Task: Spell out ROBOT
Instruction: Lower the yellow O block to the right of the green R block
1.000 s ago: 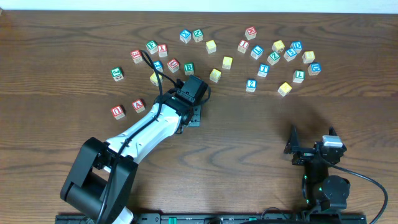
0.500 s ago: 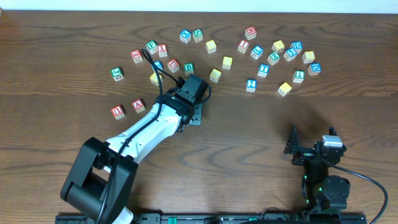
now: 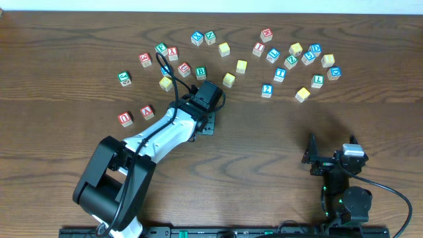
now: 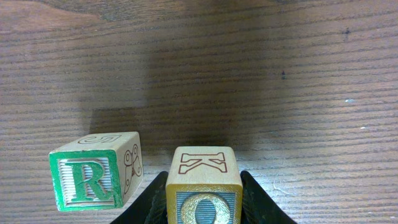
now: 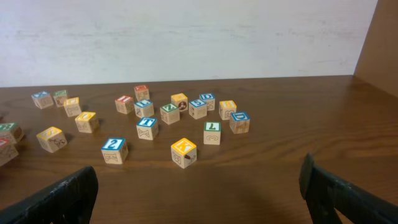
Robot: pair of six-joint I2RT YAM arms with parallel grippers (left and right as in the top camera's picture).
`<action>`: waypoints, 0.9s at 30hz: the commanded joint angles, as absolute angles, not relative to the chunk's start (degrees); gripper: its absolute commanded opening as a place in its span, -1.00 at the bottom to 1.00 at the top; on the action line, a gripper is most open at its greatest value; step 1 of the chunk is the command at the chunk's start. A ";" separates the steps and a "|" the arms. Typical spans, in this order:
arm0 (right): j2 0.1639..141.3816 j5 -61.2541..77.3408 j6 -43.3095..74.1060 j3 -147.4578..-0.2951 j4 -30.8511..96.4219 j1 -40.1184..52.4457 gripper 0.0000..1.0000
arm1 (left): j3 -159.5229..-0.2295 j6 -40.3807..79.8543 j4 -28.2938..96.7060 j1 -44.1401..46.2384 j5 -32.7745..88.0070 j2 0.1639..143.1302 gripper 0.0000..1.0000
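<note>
My left gripper (image 4: 204, 206) clamps the O cube (image 4: 203, 171); a crooked set-down could knock the R cube (image 4: 93, 177), close at nine o'clock.

Even soft light, faint blurred shadows

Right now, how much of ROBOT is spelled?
Done: the green-lettered wooden R cube stands on the table. In hand: the left gripper clamps the yellow-framed wooden O cube beside it. Left: the green-lettered B cube and blue-lettered T cube are not yet placed; a second O I cannot pick out.
</note>
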State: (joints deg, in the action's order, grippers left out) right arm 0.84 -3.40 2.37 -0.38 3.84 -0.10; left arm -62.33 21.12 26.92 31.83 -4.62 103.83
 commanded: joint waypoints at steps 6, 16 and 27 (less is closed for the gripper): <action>0.43 -3.46 2.74 -0.32 4.08 0.08 0.98 | -62.15 20.60 26.46 31.62 -6.09 104.05 -0.61; 0.45 -3.46 2.74 -0.32 4.08 0.08 0.98 | -62.15 21.67 26.02 30.04 -7.33 104.07 -0.61; 0.45 -3.46 2.74 -0.32 4.08 0.08 0.98 | -62.15 21.91 26.26 29.91 -7.07 104.12 -0.61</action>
State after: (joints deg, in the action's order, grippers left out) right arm 0.84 -3.40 2.37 -0.38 3.84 -0.10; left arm -62.33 21.19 26.09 30.11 -6.35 103.83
